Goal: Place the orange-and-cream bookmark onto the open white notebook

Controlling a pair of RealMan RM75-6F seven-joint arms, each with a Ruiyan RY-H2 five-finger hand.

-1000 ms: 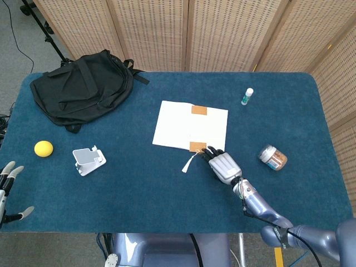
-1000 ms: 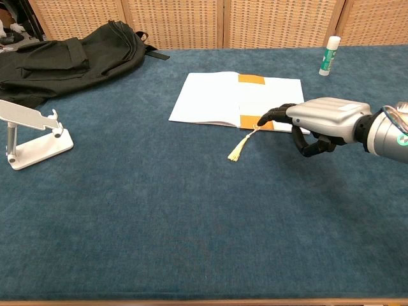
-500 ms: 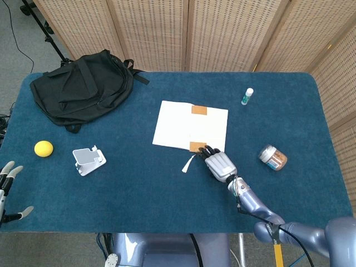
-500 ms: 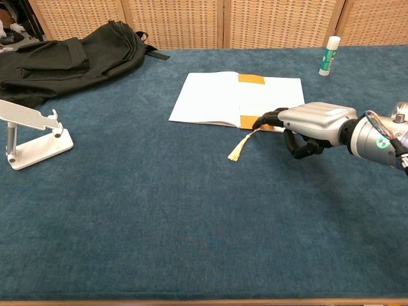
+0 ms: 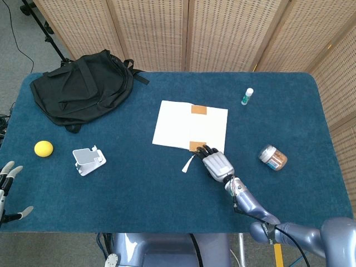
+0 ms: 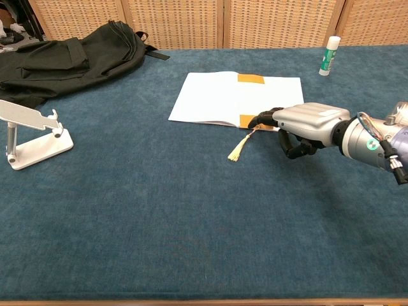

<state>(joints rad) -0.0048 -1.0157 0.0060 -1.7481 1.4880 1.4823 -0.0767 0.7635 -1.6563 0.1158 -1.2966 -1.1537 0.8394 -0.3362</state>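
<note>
The open white notebook (image 5: 175, 125) (image 6: 210, 99) lies at the table's middle. The orange-and-cream bookmark (image 5: 198, 109) (image 6: 251, 80) lies across its right page. One orange end is at the far edge and the other (image 5: 194, 146) (image 6: 247, 120) at the near edge. Its cream tassel (image 5: 188, 163) (image 6: 238, 149) trails off onto the blue cloth. My right hand (image 5: 218, 164) (image 6: 310, 122) lies low just right of the tassel, its dark fingertips (image 5: 207, 150) (image 6: 262, 117) touching the near orange end; nothing is pinched. My left hand (image 5: 8, 189) hangs off the table's left edge, fingers spread and empty.
A black backpack (image 5: 83, 86) (image 6: 60, 57) fills the far left. A white phone stand (image 5: 88, 160) (image 6: 29, 134) and a yellow ball (image 5: 43, 148) sit at the near left. A glue stick (image 5: 247, 96) (image 6: 330, 55) stands behind the notebook, and a jar (image 5: 272, 157) lies at the right.
My right hand has slid a little left and forward, bringing its fingertips further onto the bookmark's near orange end. Bookmark, tassel and left hand have not moved.
</note>
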